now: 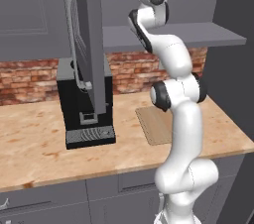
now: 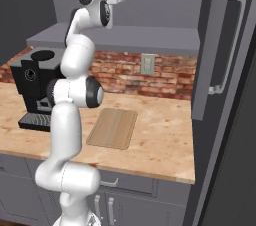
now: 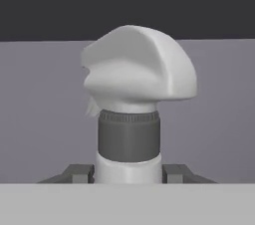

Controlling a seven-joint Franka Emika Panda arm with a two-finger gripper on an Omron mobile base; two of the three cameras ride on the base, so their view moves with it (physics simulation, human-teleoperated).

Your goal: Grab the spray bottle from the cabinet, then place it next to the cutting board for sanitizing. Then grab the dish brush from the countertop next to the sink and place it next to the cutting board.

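**A:** Where does the bottle sit from your hand?

**B:** Your hand (image 3: 128,173) is raised high, level with the cabinet (image 2: 150,37) shelf. In the hand view the spray bottle (image 3: 134,94) stands straight ahead and dead centre. Its neck sits between the two fingertips (image 3: 77,171), which press in on either side, so your hand is partly closed around the bottle's neck. I take that as a grip, though the contact itself sits at the bottom edge of the view and is hard to confirm.

**A:** Which way does the bottle's long axis run?

**B:** It runs up the hand view, trigger head on top, dark collar below it and the pale neck at the fingers. In the left base view, a small pale nozzle shape pokes out beside the wrist, above the shelf.

**A:** And where does it go?

**B:** Down and towards you. The board (image 2: 113,127) lies flat on the desk (image 2: 160,140) well below your hand, almost under the arm. There is bare wood to its right as seen from the right base camera. A black coffee machine (image 1: 84,104) stands further off on the other side. The open cabinet door (image 1: 84,39) hangs above that machine, so I'd judge the clearer descent is straight down over the board.
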